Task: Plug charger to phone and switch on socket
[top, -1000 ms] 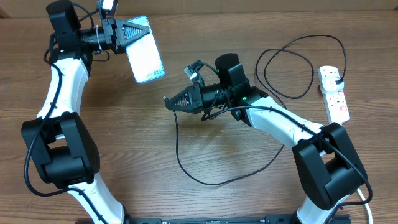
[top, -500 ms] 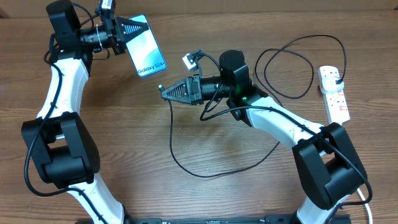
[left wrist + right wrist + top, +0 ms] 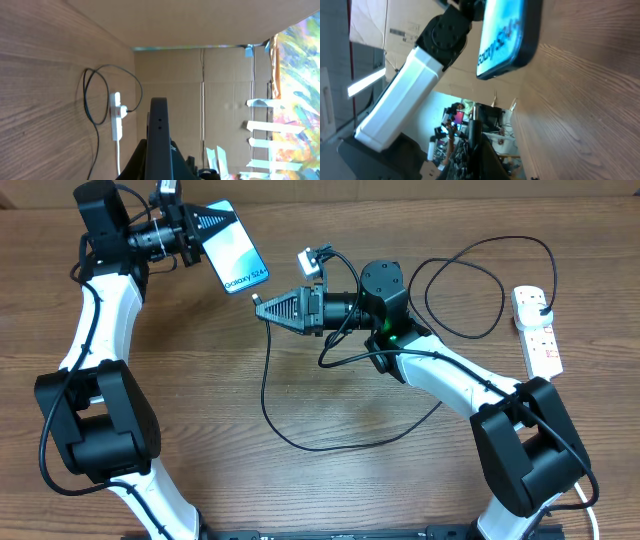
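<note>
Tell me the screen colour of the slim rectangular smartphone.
Blue-teal gradient with dark lettering on the slim smartphone, clearest overhead.

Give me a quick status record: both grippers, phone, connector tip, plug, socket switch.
left gripper: shut on phone, screen facing up
right gripper: shut on charger, just behind the connector tip
tip to phone: close to the phone's lower end, a gap visible, not yet inserted
plug: appears seated in socket
socket switch: cannot tell

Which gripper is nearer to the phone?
Left. The left gripper is shut on the phone; the right gripper, holding the charger tip, points at it across a small gap.
</note>
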